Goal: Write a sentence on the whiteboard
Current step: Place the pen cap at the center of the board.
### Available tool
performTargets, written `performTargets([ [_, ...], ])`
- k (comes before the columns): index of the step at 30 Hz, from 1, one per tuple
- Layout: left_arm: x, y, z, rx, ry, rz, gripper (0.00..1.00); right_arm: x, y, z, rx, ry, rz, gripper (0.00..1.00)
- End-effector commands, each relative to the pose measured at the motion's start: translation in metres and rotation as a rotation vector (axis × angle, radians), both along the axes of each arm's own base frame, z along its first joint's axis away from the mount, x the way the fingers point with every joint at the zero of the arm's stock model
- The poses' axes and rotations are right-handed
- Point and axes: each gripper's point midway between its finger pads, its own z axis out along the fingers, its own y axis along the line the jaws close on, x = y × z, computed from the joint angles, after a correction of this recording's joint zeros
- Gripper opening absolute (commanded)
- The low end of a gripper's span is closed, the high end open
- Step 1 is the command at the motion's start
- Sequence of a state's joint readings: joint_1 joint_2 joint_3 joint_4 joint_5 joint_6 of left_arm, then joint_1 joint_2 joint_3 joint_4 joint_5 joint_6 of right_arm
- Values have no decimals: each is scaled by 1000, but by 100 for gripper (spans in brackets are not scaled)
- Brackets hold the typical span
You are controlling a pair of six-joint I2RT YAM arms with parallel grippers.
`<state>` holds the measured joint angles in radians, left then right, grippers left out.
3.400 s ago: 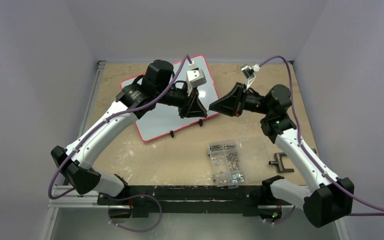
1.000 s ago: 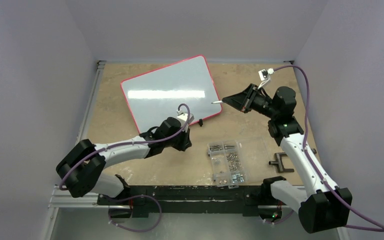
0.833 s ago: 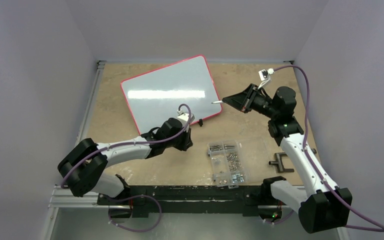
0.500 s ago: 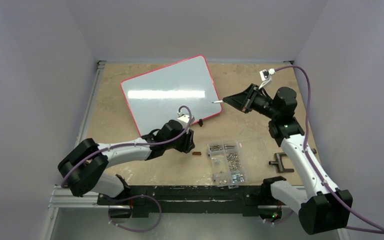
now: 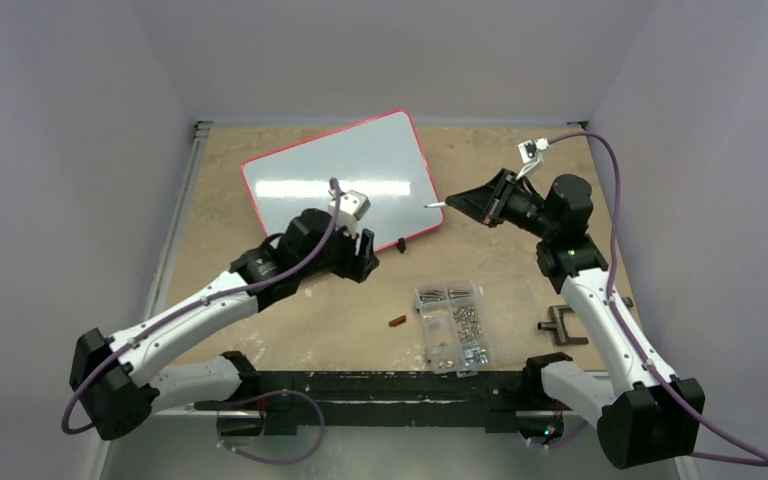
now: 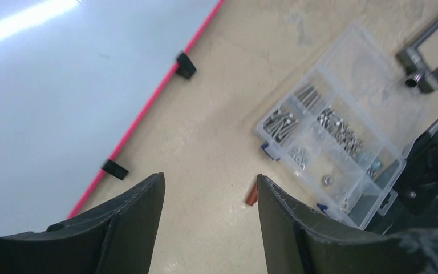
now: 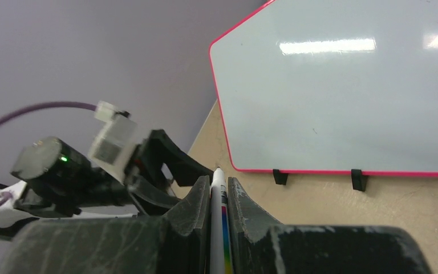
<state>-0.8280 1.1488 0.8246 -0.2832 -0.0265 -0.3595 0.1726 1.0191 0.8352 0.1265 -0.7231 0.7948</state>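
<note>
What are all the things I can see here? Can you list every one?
whiteboard: one, white with red-pink rim, blank, far middle of the table
marker: one, white, in the right hand, tip toward the whiteboard
small piece: one, reddish-brown, maybe a cap, just left of the screw box
screw box: one, clear, holding metal screws, near middle
T-shaped tool: one, dark grey, near right
table: one, tan
left hand: one, black, open, over the whiteboard's near edge
right hand: one, black, shut on the marker, right of the whiteboard
</note>
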Motion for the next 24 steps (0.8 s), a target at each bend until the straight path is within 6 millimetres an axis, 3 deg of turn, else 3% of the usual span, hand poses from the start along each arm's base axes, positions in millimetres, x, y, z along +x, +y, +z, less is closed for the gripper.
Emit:
performTargets([
  [1,9,36,70,-8,-70,63,61,4,-2,11,1,-56,-19,0],
  [6,25,76,115,29,-137,148,78,6,-1,16,16,-62,-14,0],
  [12,67,113,149,-16,-158,212,85,4,1,18,32,-65,2,0],
  [16,97,125,160,-24,-163,212,86,0,1,19,28,-68,6,0],
  [19,128,151,157,-48,-112,340,88,-3,1,19,26,-70,10,0],
  [21,144,160,163,-109,-131,352,99,-4,1,17,25,-67,13,0],
  [24,161,169,165,-112,-130,335,98,-5,1,15,18,-66,16,0],
])
